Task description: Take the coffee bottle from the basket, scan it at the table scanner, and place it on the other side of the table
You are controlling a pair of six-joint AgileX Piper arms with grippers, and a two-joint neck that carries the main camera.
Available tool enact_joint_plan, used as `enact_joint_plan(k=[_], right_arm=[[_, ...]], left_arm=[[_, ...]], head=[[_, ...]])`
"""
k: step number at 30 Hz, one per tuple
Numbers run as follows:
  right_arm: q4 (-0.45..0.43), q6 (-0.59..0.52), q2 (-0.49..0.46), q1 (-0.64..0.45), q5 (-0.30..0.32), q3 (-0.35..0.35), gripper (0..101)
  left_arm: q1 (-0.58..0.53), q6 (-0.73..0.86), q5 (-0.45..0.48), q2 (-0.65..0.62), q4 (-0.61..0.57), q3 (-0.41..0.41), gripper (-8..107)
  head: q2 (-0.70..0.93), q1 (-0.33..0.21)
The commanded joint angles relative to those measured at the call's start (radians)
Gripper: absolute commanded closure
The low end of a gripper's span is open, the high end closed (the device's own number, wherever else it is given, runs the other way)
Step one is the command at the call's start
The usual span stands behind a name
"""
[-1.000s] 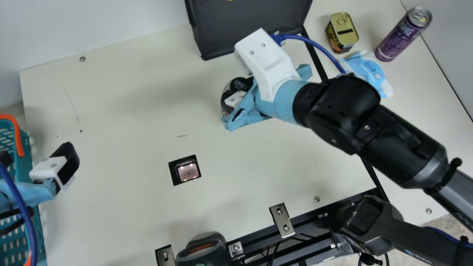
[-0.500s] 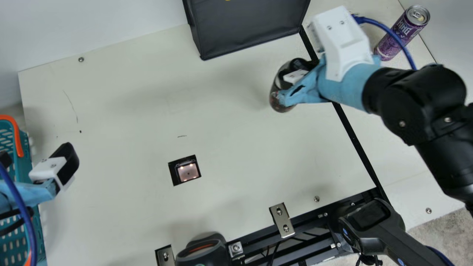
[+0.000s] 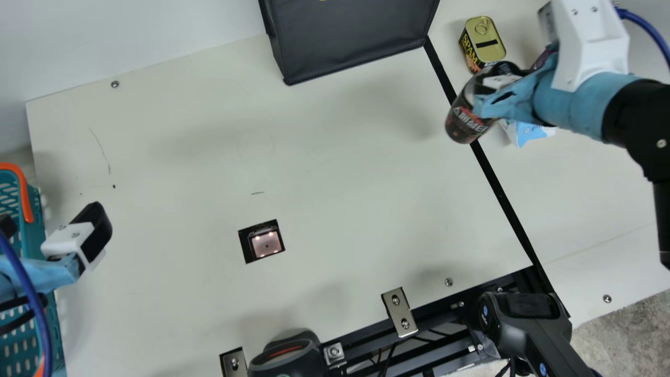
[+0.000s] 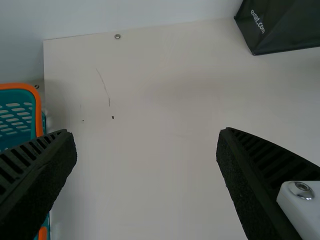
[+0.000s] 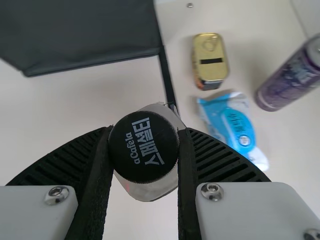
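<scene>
At the upper right of the main view, my right gripper (image 3: 505,86) holds the dark coffee bottle (image 3: 467,121) over the black strip, with the bottle tilted. In the right wrist view the bottle's black cap (image 5: 143,147) sits between both ribbed fingers of my right gripper (image 5: 144,155), pressed from either side. My left gripper (image 3: 49,222) is at the far left beside the teal basket (image 3: 34,209); in the left wrist view that gripper (image 4: 147,145) is wide open over bare table. The table scanner (image 3: 266,244) is a lit square set into the table.
Beyond the black strip are a yellow can (image 3: 484,42), a blue packet (image 5: 235,125) and a purple can (image 5: 290,77). A black bag (image 3: 353,36) stands at the back. A handheld scanner is at the front edge.
My right gripper has carried the bottle rightward from near the table's middle to the black strip, and slightly toward the back. My left arm has stayed still.
</scene>
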Motion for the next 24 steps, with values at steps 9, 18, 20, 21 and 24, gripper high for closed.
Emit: enact_joint_plan(k=[9,18,20,21,24], right_arm=[[0.144,-0.241,0.071,-0.402,0.038,-0.049,101],[0.223,-0.387,0.162,-0.612,0.050,-0.095,101],[0.230,-0.407,0.180,-0.641,0.047,-0.101,101],[0.232,-0.416,0.189,-0.653,0.044,-0.104,101],[0.238,-0.436,0.215,-0.679,0.030,-0.109,101]], left_arm=[[0.000,0.000,0.000,0.000,0.000,0.000,9],[0.000,0.000,0.000,0.000,0.000,0.000,9],[0.000,0.000,0.000,0.000,0.000,0.000,9],[0.000,0.000,0.000,0.000,0.000,0.000,9],[0.000,0.000,0.000,0.000,0.000,0.000,9]], head=[[-0.002,-0.030],[-0.002,-0.030],[-0.002,-0.030],[-0.002,-0.030],[-0.002,-0.030]])
